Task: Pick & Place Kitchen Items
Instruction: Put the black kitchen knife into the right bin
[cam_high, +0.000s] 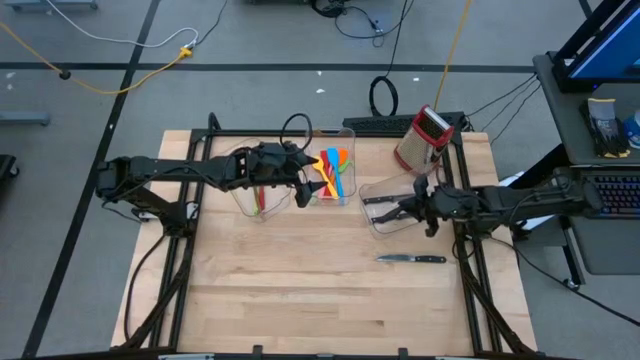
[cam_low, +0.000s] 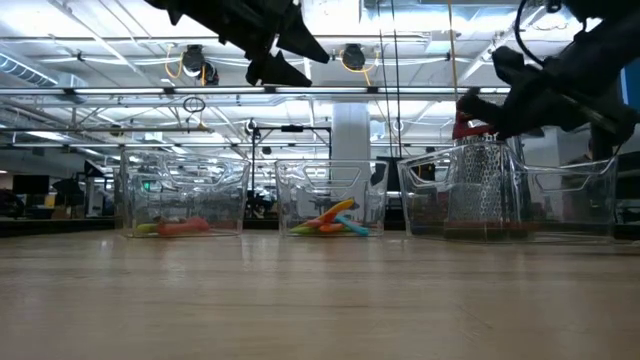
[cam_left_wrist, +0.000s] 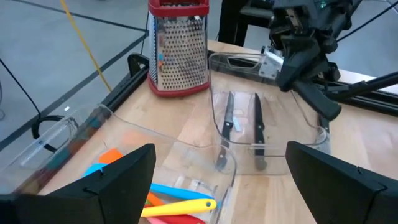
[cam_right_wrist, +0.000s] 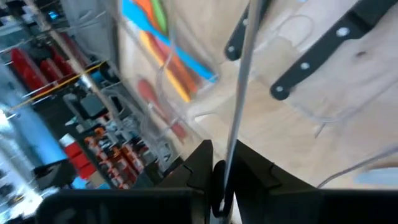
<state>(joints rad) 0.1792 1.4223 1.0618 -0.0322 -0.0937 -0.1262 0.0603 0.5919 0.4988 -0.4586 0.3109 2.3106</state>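
Note:
Three clear bins stand in a row at the table's far side. The middle bin (cam_high: 349, 135) holds colourful spatulas and spoons (cam_high: 335, 172) (cam_low: 330, 220). The left bin (cam_high: 243, 200) holds a red and a green utensil (cam_low: 180, 227). Two black-handled knives (cam_left_wrist: 257, 127) lie flat in the right bin (cam_left_wrist: 217, 62). Another knife (cam_high: 410, 259) lies on the bare table near that bin. My left gripper (cam_high: 303, 190) (cam_left_wrist: 221, 149) hangs open, high over the middle bin. My right gripper (cam_high: 406, 204) (cam_right_wrist: 219, 168) is over the right bin, shut on a thin grey strip. My right gripper pinches a thin grey metal strip (cam_right_wrist: 231, 124) between its two fingers; it looks like a knife blade seen edge-on. The strip runs straight ahead from the fingertips, along the fingers, above the two knife handles (cam_right_wrist: 311, 62) in the bin. Its far end leaves the picture.
A red-topped metal box grater (cam_high: 420, 140) (cam_left_wrist: 178, 50) stands at the far right, just behind the right bin. The arms' dark frames run along both table sides. Bare wood covers the near half of the table.

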